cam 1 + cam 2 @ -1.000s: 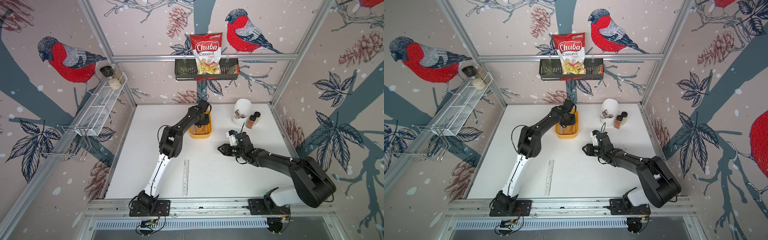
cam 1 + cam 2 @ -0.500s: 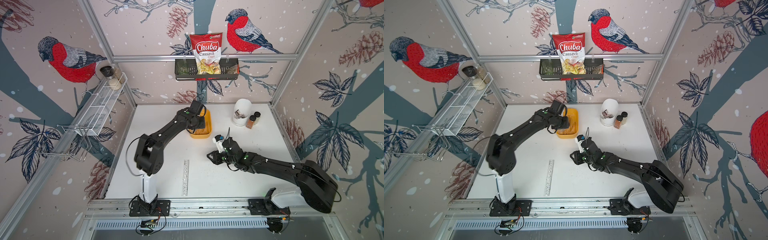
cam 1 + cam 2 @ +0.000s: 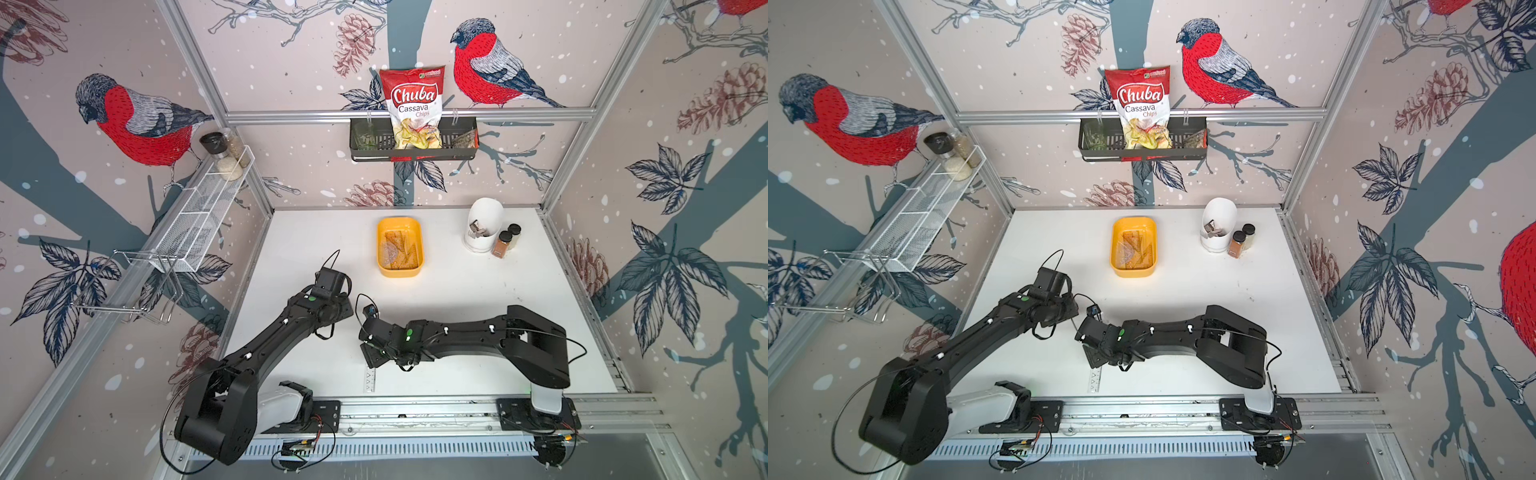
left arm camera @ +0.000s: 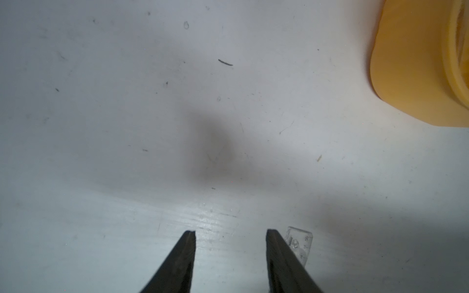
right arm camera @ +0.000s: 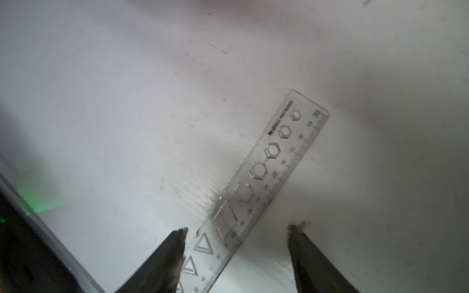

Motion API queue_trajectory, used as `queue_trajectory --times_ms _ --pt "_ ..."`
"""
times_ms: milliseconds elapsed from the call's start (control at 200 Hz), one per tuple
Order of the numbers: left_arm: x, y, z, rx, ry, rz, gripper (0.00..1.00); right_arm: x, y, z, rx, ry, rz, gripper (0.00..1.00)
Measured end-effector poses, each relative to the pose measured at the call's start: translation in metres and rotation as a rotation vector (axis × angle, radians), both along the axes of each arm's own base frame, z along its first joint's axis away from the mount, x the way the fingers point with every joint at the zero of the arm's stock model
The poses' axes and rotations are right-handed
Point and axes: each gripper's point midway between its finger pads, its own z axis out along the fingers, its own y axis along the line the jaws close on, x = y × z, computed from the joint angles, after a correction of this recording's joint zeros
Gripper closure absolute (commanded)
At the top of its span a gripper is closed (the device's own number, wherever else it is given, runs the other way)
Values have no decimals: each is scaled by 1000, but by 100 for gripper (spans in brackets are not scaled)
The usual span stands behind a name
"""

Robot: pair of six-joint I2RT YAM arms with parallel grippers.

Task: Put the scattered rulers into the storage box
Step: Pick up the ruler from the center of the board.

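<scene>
Held the left arm (image 3: 266, 353) stretched diagonally forward and inward from its base at the near rail, wrist bent downward. Held the left end effector (image 4: 231, 232) with jaws parted and nothing between them. Held the right arm (image 3: 457, 332) folded sideways toward the middle, forearm roughly level, wrist tipped down. Held the right end effector (image 5: 238, 228) with jaws spread wide, gripping nothing. Placed both wrists near each other, not touching.

We lose most of the stencil ruler (image 3: 369, 380) under the right arm (image 3: 457, 336) in both top views. The storage box (image 4: 406, 76) runs off the left wrist view's edge; the rulers (image 3: 400, 249) inside are too small to sort.
</scene>
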Motion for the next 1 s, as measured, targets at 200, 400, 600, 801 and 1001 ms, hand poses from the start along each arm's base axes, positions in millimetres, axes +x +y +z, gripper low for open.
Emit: queue_trajectory --times_ms 200,400,600,801,1001 --pt "9 6 3 -26 -30 43 50 -5 21 -17 -97 -2 -31 26" --pt "14 9 10 -46 -58 60 50 9 19 -19 -135 -20 -67 37" --pt "15 7 7 -66 -50 57 50 29 3 -22 -140 -13 -120 64" --pt "17 5 2 -77 -36 52 50 45 -5 -22 -92 -3 -156 65" --pt "17 -3 1 -109 -30 14 51 76 -19 -22 -47 -17 -220 65"
